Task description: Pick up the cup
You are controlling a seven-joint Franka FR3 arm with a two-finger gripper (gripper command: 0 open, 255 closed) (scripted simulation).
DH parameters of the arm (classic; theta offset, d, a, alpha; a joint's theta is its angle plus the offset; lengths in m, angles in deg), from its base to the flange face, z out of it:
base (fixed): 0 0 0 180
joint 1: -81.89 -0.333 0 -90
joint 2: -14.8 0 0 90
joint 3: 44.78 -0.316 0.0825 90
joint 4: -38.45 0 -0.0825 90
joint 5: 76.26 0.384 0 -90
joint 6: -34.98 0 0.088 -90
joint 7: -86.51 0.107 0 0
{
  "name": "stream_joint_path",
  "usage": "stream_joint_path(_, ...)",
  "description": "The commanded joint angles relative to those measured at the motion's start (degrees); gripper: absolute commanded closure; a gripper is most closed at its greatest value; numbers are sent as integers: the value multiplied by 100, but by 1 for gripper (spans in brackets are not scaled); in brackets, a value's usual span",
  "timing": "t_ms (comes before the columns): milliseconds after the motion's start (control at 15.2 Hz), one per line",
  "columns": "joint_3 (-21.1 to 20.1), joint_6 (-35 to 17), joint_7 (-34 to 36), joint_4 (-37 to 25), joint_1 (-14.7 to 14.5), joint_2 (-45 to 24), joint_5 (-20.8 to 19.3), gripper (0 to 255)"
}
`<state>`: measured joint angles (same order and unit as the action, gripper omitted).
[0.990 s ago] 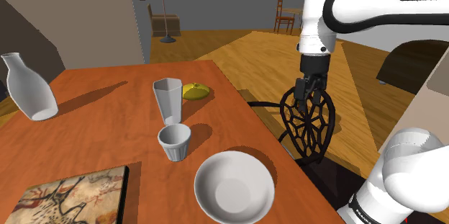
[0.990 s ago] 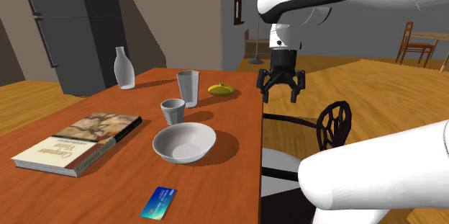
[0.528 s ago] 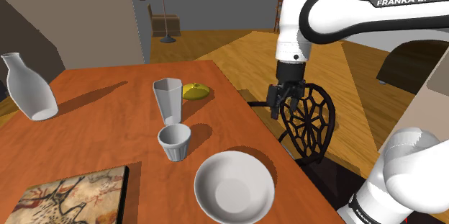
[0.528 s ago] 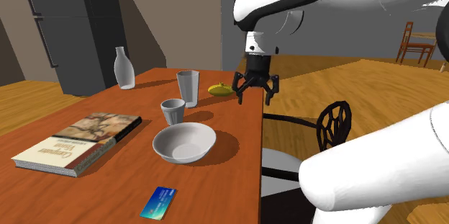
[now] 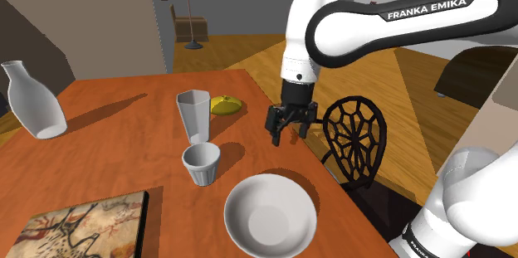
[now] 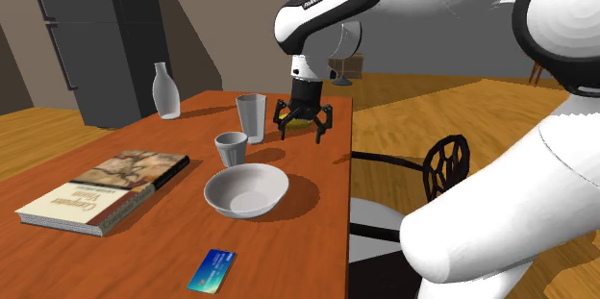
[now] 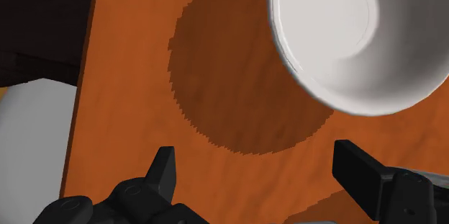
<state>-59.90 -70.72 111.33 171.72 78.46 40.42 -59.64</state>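
**Approach step: hand (image 5: pixel 286 138) wide open, holding nothing**
Nearest lies the bowl (image 5: pixel 271 214). Just behind it the small cup (image 5: pixel 201 163) stands upright on the table (image 5: pixel 108 157), in front of a tall glass (image 5: pixel 193 114). The hand hovers over the table's edge, apart from the cup, toward the shoulder view's right. Next, I judge, it must swing over the cup, avoid the glass, and descend around it.
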Motion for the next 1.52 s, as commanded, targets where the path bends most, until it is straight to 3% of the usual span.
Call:
stream_joint_path(0, -189, -291, 273, -222, -12, -358, 31, 0)
stream_joint_path(396, -672, -998, 1106, -1015, -25, -1443, -153, 0)
stream_joint_path(858, -1018, -1521, 2143, -2171, -145, -2755, -793, 0)
stream_joint_path(1452, -1022, -2082, 2119, -1783, -175, -2942, -838, 0)
